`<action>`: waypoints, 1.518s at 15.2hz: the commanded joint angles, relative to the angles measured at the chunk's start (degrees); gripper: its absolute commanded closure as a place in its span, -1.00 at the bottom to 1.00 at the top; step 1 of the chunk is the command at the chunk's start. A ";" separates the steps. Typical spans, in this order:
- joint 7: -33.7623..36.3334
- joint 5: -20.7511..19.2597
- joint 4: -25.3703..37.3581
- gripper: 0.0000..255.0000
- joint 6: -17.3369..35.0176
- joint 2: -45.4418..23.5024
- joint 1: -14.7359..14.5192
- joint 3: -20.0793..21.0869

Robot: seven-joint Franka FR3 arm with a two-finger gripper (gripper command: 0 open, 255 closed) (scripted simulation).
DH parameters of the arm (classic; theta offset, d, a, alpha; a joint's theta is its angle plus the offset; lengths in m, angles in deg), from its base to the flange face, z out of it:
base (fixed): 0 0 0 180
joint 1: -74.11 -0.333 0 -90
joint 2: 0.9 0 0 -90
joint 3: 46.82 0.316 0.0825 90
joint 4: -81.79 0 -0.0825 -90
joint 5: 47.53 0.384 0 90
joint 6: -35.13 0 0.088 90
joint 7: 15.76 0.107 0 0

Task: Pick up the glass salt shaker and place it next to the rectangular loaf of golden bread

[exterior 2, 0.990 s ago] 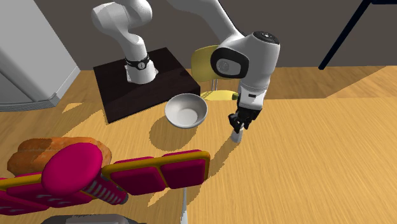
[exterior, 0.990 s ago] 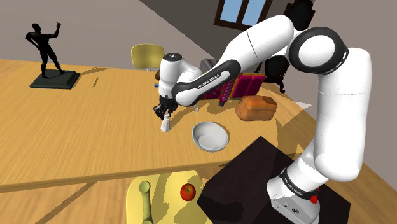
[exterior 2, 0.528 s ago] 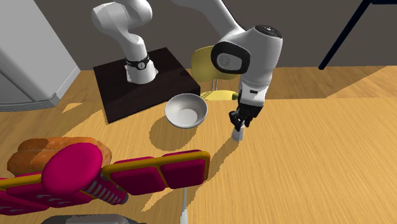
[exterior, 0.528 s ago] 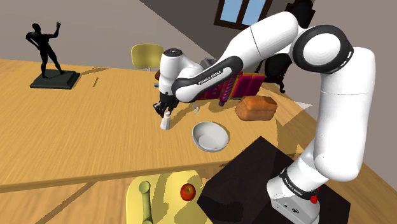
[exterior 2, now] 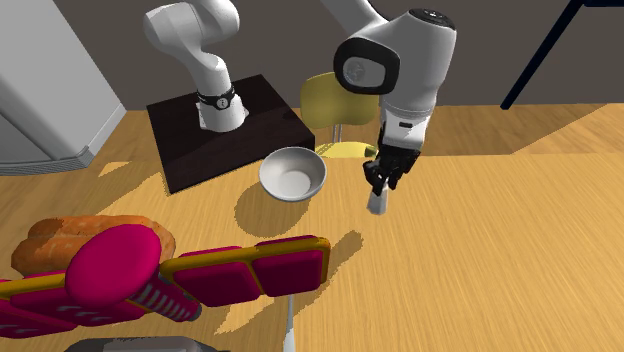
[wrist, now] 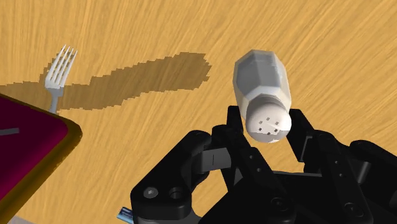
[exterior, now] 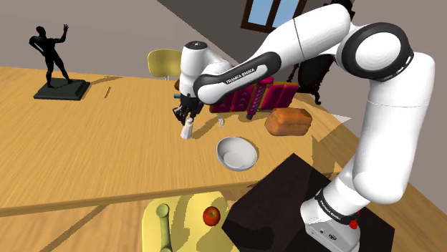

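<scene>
Pincer (exterior: 185,117): black, two-fingered, pointing down over the wooden table (exterior: 107,157). Its fingers (wrist: 299,133) are pinched on the cap end of the salt shaker (exterior: 186,131), one at each side.
Salt shaker: pale faceted body with a white perforated cap. It hangs from the pincer's tips, slightly tilted, clear of the table top.
Bowl (exterior: 236,152): grey, on the table near the pincer, toward the stand (exterior: 301,207).
Bread loaf (exterior: 289,122): golden brown, farther from the pincer than the bowl, toward the shoulder view's right.
Fork (wrist: 58,75): lies flat on the table, below and off to one side of the pincer.
Figurine (exterior: 54,61): black, well apart from the pincer.
</scene>
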 commanded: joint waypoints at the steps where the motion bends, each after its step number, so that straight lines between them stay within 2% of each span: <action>1: -0.41 0.50 0.14 1.00 -0.93 0.84 0.18 0.27; 23: -4.92 5.51 6.96 1.00 -14.56 8.42 1.32 2.35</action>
